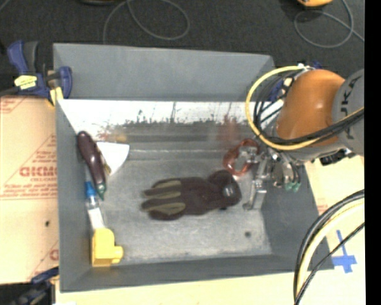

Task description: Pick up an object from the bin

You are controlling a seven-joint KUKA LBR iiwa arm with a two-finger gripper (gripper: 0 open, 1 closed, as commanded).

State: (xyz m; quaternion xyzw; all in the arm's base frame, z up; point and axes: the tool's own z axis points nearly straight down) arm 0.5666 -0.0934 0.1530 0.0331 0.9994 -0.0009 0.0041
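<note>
My gripper [259, 186] hangs low at the bin's right side, just right of the cuff of a dark brown glove [184, 197]. The glove lies flat in the middle of the bin floor, with its finger ends pointing left. A red ring-shaped clip [236, 161] lies just up and left of the gripper, close to the glove's cuff. Nothing shows held in the gripper.
Along the left wall lie a dark maroon tool handle [89, 152], a clear and blue pen-like thing [93, 202] and a yellow block [106, 248]. A white sheet [116, 154] leans by the handle. The arm's orange cover and cables hang over the right rim.
</note>
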